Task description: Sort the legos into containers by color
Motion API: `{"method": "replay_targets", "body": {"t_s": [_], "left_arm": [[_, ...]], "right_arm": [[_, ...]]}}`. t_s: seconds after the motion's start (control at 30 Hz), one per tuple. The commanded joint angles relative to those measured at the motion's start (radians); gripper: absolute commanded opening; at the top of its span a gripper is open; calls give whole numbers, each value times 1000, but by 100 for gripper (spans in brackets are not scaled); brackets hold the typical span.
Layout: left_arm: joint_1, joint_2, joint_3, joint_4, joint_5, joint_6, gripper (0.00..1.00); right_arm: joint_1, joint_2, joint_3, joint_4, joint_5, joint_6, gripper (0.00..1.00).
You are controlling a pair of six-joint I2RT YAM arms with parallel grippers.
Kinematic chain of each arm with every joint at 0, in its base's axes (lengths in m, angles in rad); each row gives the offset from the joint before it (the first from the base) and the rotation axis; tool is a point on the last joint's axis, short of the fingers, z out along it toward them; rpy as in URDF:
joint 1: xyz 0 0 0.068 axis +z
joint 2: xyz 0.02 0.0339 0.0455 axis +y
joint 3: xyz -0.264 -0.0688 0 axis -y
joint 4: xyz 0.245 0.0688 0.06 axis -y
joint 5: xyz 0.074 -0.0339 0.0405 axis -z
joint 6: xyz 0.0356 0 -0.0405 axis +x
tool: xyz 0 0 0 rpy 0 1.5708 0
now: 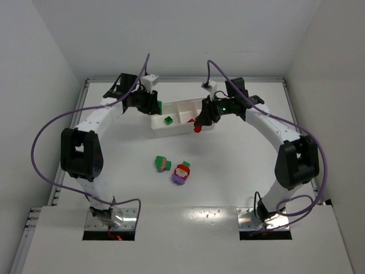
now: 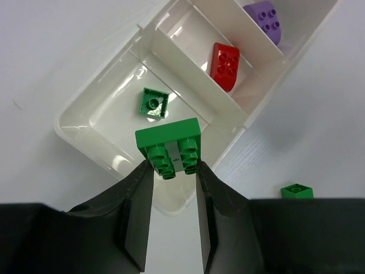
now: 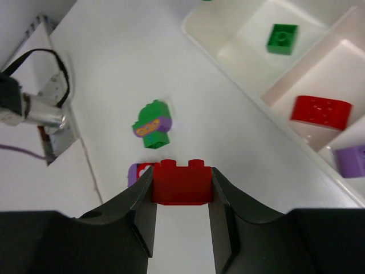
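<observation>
A white worktop [image 1: 228, 165] fills a plain white enclosure. A back wall [image 1: 182, 34] rises behind the worktop, and a left wall [image 1: 28, 85] and a right wall [image 1: 336, 68] close in on either side of it. A pale metal rail [image 1: 182, 79] runs along the worktop's far edge, and a glossy white panel [image 1: 188, 240] lies at its near edge. Soft, even light leaves only faint shadows on the worktop and a dull sheen on the panel.
</observation>
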Motion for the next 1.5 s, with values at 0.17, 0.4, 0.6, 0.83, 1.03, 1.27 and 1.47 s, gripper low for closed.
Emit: {"method": "replay_targets", "body": {"t_s": [0.17,0.4,0.6,0.83,1.03,1.27,1.47], "left_arm": [[-15,38,3,82,-32,-48,43],[-47,29,-16,105,-43,-48,63],[-47,-34,-49,137,38,-48,68],[38,-169,-117,318,38,-325,100],[132,-232,-213,464,110,-437,100],[181,-216,-200,421,224,-430,100],[123,-298,-264,393,156,-274,100]], "right_arm": [[-27,18,32,128,182,52,2],[-36,121,131,171,209,86,2],[-13,210,225,211,191,135,2],[21,354,329,220,215,144,10],[50,429,392,200,294,126,20],[68,488,431,191,347,95,45],[88,497,431,200,397,86,60]]}}
